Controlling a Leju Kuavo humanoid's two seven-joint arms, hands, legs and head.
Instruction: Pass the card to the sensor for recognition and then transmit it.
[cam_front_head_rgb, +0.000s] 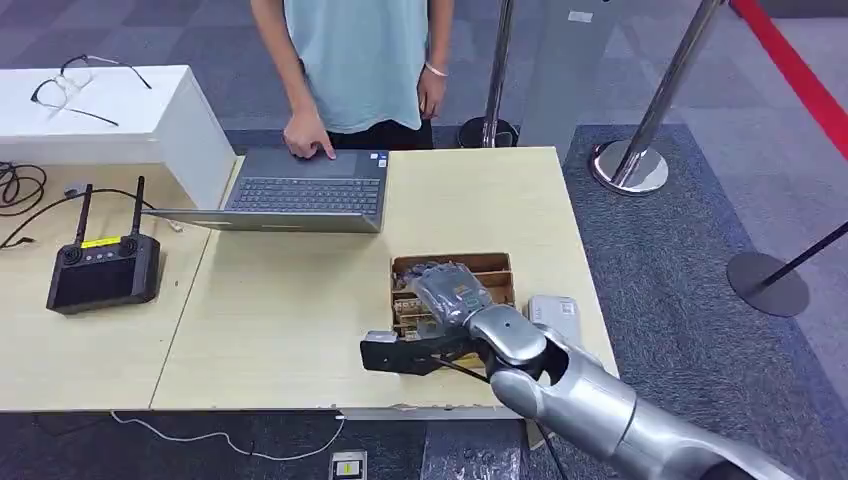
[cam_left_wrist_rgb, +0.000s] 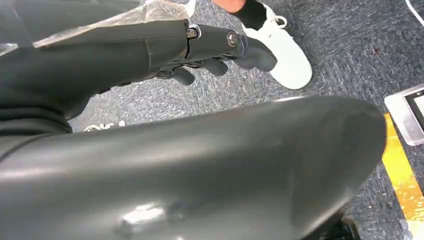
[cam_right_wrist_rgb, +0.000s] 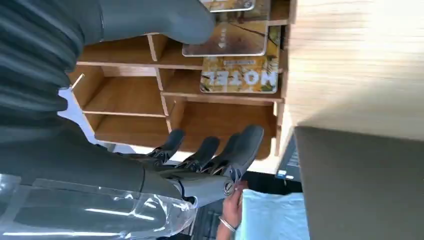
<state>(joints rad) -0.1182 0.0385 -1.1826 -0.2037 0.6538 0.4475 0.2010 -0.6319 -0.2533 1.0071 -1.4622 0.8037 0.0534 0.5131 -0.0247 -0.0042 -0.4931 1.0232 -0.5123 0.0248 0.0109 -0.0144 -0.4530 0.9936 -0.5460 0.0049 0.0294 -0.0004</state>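
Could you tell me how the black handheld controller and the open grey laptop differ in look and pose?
The black handheld controller lies flat with two antennas pointing away from the robot; the open grey laptop shows a keyboard. The controller sits untouched; a person's hand rests on the laptop. The controller is smaller and darker. Both rest on the light wooden table.

The right hand (cam_front_head_rgb: 452, 292) covers the middle of the wooden card box (cam_front_head_rgb: 497, 268), hiding the cards beneath it. The person (cam_front_head_rgb: 365, 60) at the far side is cut off above the chest. The laptop (cam_front_head_rgb: 300, 190) screen is not legible.
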